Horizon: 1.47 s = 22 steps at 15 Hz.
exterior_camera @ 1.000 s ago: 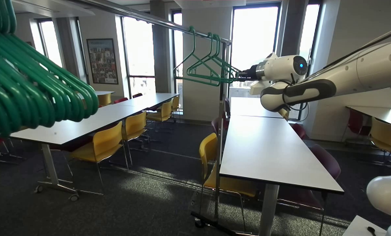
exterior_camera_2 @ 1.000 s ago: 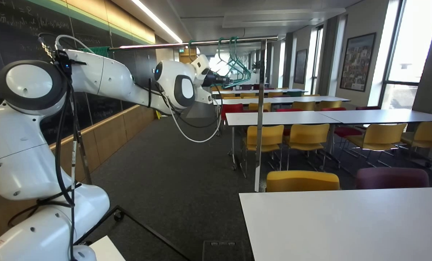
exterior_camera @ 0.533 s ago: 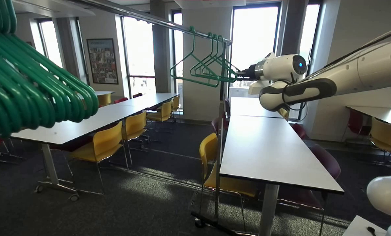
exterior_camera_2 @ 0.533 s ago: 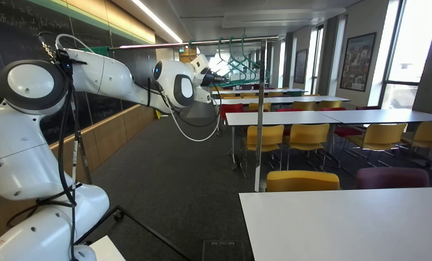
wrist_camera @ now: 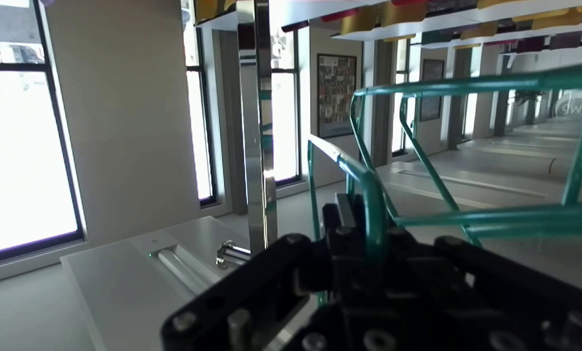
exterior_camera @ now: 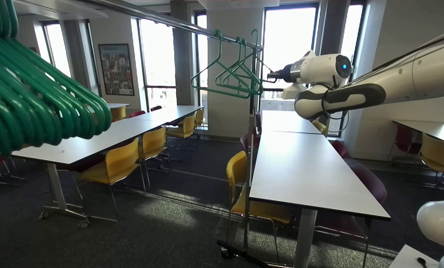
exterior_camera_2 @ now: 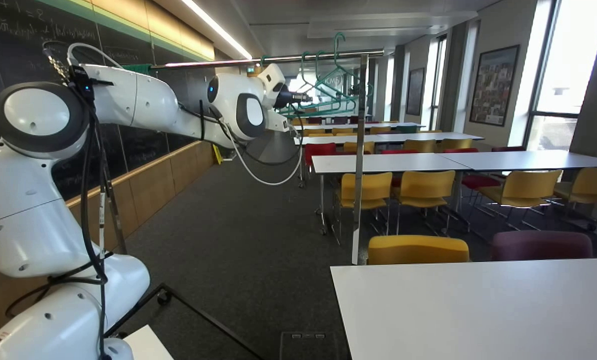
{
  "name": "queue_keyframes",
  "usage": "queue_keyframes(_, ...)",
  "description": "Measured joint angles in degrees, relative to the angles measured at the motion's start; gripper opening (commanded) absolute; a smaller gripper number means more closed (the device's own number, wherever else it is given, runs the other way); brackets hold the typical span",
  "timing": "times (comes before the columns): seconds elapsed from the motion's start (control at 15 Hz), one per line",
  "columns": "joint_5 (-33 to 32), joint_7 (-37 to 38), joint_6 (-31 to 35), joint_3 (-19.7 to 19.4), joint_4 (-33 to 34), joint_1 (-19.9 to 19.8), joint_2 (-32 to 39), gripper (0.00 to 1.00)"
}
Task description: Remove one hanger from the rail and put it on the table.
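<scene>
1. One thin, glossy teal-green triangular hanger (wrist_camera: 370,187) is clamped in the black two-finger gripper (exterior_camera: 272,75) of the white robot arm (exterior_camera_2: 153,107).
2. Finger state: the fingers (wrist_camera: 342,239) pinch a bar of the hanger at a rounded bend, per the wrist view.
3. Hanger position: near the end of the long, straight, polished metal rail (exterior_camera_2: 203,63). In both exterior views its hook (exterior_camera_2: 336,46) stands higher than the rail. Contact between hanger and rail cannot be determined.
4. Three matching teal-green hangers (exterior_camera: 222,92) hang from the rail near the same end.
5. The long white rectangular table (exterior_camera: 311,167) is lower than the hanger and well apart from it.
6. The upright polished metal post (exterior_camera_2: 360,160) stands near one corner of the table.
7. In an exterior view, a yellow chair (exterior_camera_2: 418,250) and a purple chair (exterior_camera_2: 542,246) stand along the far long edge of the table.
8. In an exterior view, a dense row of large, blurred green hangers (exterior_camera: 39,96) occupies the left foreground.
</scene>
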Motion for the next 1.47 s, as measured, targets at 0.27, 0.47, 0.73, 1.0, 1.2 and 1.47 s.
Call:
queue_keyframes(0.27,0.1,0.7,-0.3,-3.6,1.8,3.4,-1.6,0.01)
queue_keyframes(0.47,0.2,1.3,-2.6,-7.6,1.0,9.4,-2.2,0.01)
queue_keyframes(0.73,0.2,0.8,-5.0,-16.5,-3.7,23.5,-3.5,0.01)
queue_keyframes(1.0,0.1,-1.4,-9.2,-27.8,-11.7,38.4,-8.3,0.01)
queue_keyframes(1.2,0.1,-2.6,-14.0,-34.1,-17.4,44.8,-14.0,0.01)
queue_keyframes(1.47,0.1,-3.2,-19.3,-37.1,-22.5,47.3,-20.5,0.01)
